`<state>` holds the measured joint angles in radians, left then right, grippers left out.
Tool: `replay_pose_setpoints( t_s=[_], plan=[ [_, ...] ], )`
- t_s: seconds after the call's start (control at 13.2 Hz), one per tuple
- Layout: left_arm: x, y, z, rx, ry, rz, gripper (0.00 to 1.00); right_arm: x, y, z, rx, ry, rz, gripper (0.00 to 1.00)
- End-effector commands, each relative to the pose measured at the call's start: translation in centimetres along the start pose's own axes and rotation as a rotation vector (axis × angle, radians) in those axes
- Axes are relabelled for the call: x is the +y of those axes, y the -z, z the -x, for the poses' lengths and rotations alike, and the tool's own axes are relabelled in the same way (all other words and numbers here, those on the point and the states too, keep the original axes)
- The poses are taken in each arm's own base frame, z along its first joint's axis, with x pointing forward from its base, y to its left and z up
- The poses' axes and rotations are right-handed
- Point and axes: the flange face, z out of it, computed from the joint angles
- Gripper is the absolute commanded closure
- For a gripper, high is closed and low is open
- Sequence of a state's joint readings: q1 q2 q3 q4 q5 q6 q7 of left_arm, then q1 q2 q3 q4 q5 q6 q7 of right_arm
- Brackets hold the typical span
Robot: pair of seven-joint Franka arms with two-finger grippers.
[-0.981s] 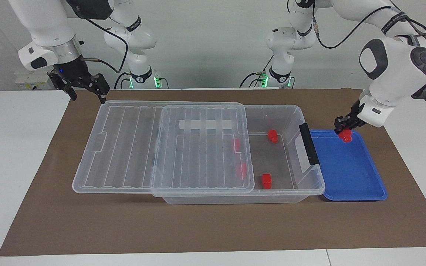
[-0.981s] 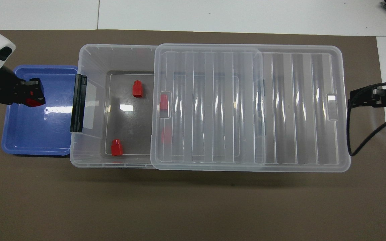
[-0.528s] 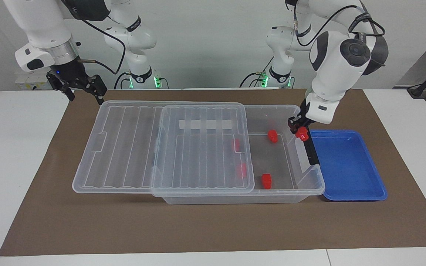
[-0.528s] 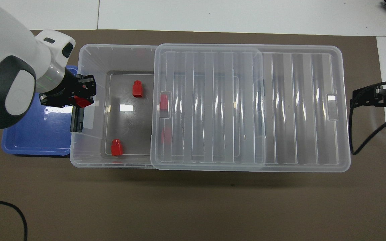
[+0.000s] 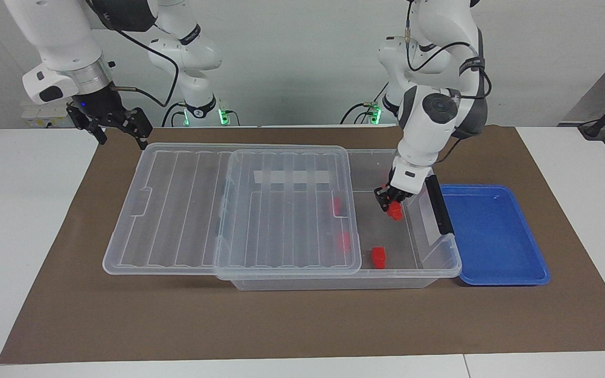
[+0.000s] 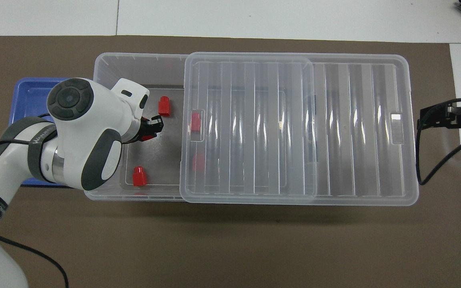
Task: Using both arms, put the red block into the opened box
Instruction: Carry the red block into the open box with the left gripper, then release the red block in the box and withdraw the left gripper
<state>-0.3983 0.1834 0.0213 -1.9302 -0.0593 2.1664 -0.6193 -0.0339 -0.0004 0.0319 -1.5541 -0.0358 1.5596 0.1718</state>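
Observation:
My left gripper (image 5: pixel 392 201) (image 6: pixel 153 129) is shut on a small red block (image 5: pixel 396 211) (image 6: pixel 147 138) and holds it low over the uncovered end of the clear box (image 5: pixel 441 269) (image 6: pixel 134 60). The block hangs clear of the floor. Two more red blocks (image 6: pixel 163 107) (image 5: pixel 378 257) lie on the bare floor. Others (image 5: pixel 336 206) (image 6: pixel 195 122) show through the ribbed lid (image 5: pixel 202 210) (image 6: pixel 294 128), which is slid toward the right arm's end. My right gripper (image 5: pixel 118 126) (image 6: pixel 446 118) waits open above the mat by the lid's corner.
The blue tray (image 5: pixel 491 236) (image 6: pixel 30 92) sits beside the box at the left arm's end with nothing in it. The box's black bar handle (image 5: pixel 439 207) is at that end wall. A brown mat (image 5: pixel 302 315) covers the table.
My left arm has carried the red block from the blue tray, over the handle wall, and down into the box's uncovered end. The right arm has barely moved.

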Motion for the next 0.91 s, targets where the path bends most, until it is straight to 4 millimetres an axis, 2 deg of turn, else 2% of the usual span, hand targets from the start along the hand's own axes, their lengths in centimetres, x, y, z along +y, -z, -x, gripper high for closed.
replay_pose_setpoints(
  t_s=[0.0,0.3,0.75,0.83],
  plan=[
    [-0.1,-3.0,0.9,0.007,0.005,0.001,1.0,0.8,-0.2,0.0,-0.004,-0.025,-0.001,0.0],
    [-0.6,-7.7,1.6,0.005,0.002,-0.011,1.0,0.8,-0.2,0.0,-0.002,-0.025,-0.001,0.0],
    [-1.0,-8.7,2.0,0.002,-0.004,-0.017,1.0,0.8,-0.2,-0.2,0.015,-0.025,-0.004,0.0],
    [-1.1,-8.7,2.0,0.002,-0.004,-0.017,0.8,0.8,-0.3,-0.2,0.012,-0.024,-0.004,0.0]
  ],
)
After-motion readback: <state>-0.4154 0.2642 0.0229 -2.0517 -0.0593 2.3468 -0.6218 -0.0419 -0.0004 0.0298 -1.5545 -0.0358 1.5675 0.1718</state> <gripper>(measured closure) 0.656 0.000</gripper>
